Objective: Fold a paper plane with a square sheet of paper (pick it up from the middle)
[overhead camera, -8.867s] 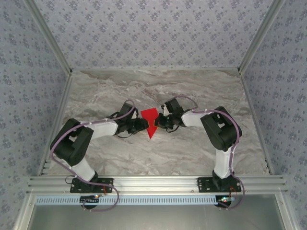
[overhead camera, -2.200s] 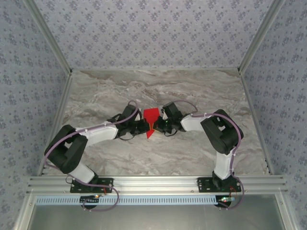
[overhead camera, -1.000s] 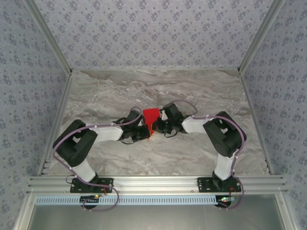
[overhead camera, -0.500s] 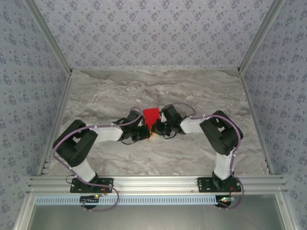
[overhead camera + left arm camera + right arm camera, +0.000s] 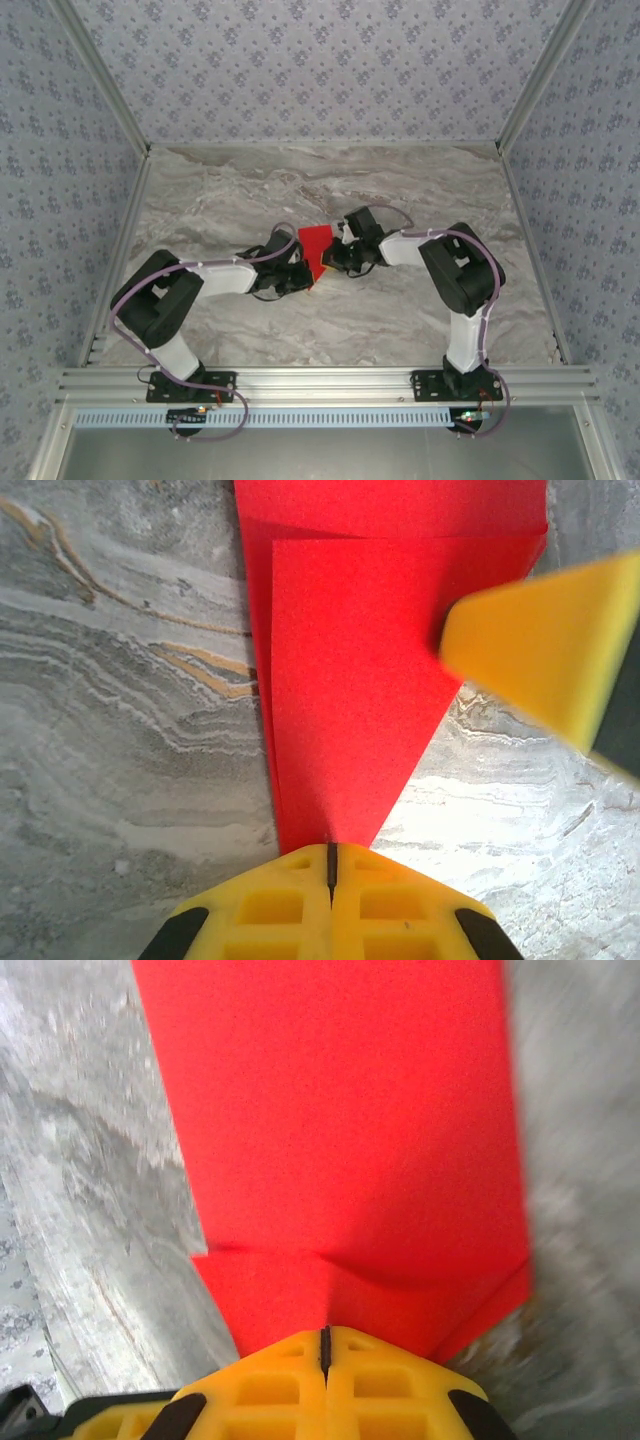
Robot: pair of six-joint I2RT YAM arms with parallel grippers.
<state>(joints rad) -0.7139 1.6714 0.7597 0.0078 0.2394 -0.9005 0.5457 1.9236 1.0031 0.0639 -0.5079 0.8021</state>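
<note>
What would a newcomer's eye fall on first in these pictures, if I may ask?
The bright red paper, folded to a point, stands out at the middle of the grey marble table. Both arms meet at it: the left gripper sits shut at its pointed tip, and the right gripper sits shut at a layered edge, their yellow fingers vivid against the red.

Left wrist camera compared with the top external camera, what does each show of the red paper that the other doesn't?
Left wrist: the thin bright red folded paper sheet, overlapping layers tapering to a point at the shut left gripper, another yellow fingertip at one edge. Top external: the black-and-white left arm and right arm angled in over the grey marble table, patterned walls. Shared: the paper, the right gripper at its edge.
</note>
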